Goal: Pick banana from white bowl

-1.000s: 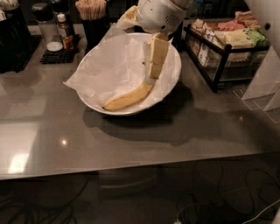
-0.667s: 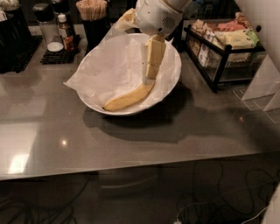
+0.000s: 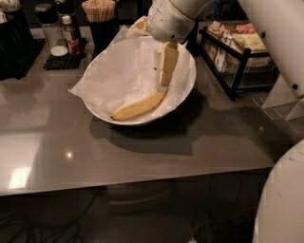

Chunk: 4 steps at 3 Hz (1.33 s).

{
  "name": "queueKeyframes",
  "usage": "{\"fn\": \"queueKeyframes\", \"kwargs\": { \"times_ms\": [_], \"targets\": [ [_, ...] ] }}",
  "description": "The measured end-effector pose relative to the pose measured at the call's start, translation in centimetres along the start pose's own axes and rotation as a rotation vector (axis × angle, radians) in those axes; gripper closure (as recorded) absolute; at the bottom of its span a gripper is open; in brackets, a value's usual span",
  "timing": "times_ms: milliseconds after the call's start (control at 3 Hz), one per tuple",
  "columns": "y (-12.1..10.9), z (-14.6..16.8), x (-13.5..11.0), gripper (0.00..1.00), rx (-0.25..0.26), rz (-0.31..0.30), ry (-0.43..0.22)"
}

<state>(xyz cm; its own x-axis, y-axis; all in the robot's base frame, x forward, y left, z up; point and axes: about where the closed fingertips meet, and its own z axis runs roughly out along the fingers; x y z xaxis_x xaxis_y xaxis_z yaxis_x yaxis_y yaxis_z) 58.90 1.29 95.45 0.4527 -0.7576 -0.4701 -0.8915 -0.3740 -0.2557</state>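
**End effector still above the banana, grip unconfirmed**

The end effector [image 3: 162, 87] hangs tilted above the white bowl [image 3: 178, 107], entering from about 1 o'clock, and its tip is still clear of the upper end of the banana [image 3: 137, 107]. Whether it is released or clenched I cannot tell.

The banana lies on the crinkled paper liner [image 3: 109, 76], curving from the bowl's centre down toward 7 o'clock, close against the near wall. The steep approach probably suits the sloping wall, which leaves little room for a side entry. I judge the step in hand to be the approach, with the grasp not yet done.

The bowl sits on the grey bench [image 3: 142, 156]. A wire rack of packets [image 3: 237, 52] stands at 3 o'clock, and a cup of wooden sticks [image 3: 99, 12] at 11 o'clock.
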Motion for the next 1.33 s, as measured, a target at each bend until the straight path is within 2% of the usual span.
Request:
{"fn": "queueKeyframes", "kwargs": {
  "times_ms": [333,667,1000,1333],
  "targets": [
    [-0.4,0.1,-0.1,0.0,0.014,0.001,-0.004],
    [-0.4,0.1,-0.1,0.19,0.014,0.001,-0.004],
    [-0.9,2.2,0.2,0.31,-0.014,0.001,-0.037],
    [-0.8,5.6,0.5,0.17,-0.081,-0.003,-0.093]
  ]
}}
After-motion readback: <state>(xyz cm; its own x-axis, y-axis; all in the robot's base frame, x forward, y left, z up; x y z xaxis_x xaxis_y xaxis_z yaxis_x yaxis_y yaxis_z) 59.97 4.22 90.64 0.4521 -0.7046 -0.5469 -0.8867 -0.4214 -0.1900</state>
